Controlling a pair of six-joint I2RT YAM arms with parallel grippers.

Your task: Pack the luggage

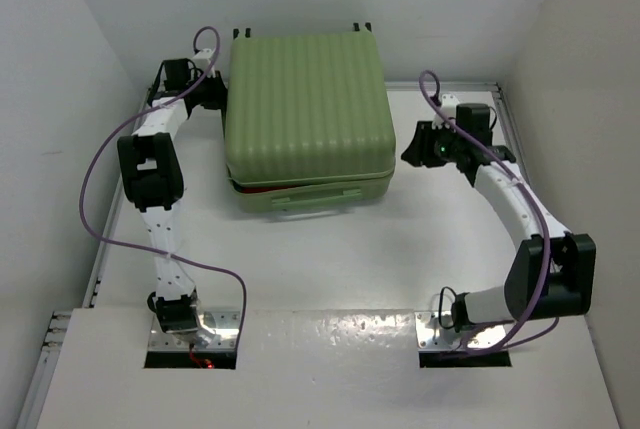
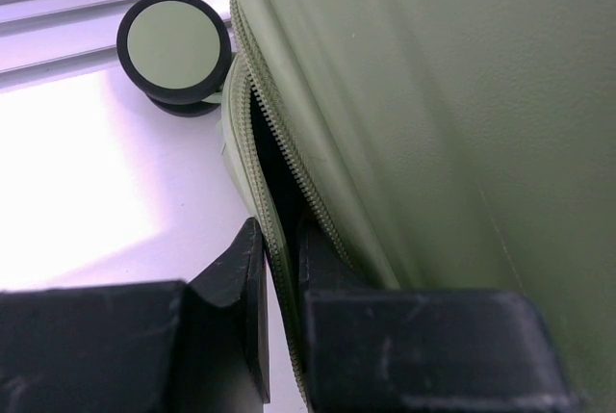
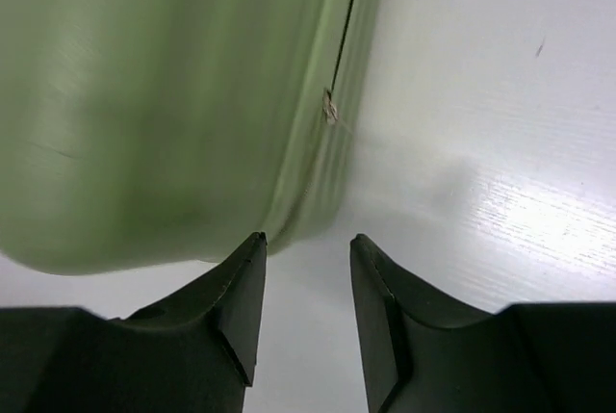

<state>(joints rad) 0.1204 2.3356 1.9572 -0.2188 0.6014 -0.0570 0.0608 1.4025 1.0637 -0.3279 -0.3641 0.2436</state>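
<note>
The light-green ribbed luggage (image 1: 305,114) lies flat at the back middle of the table, lid down but unzipped, with a dark gap along its left seam (image 2: 274,158). A strip of red shows in the front seam (image 1: 300,189). My left gripper (image 1: 220,92) is at the luggage's left side. In the left wrist view it (image 2: 279,240) is shut on the zipper edge of the lower shell (image 2: 260,192), with one finger inside the gap. My right gripper (image 1: 412,149) is open and empty just off the luggage's right side (image 3: 164,105), a little apart from it (image 3: 308,240).
A black wheel with a green hub (image 2: 173,47) sits at the luggage's back left corner. A zipper pull (image 3: 329,107) hangs on the right seam. White walls close in behind and on both sides. The white table (image 1: 330,259) spreads in front of the luggage.
</note>
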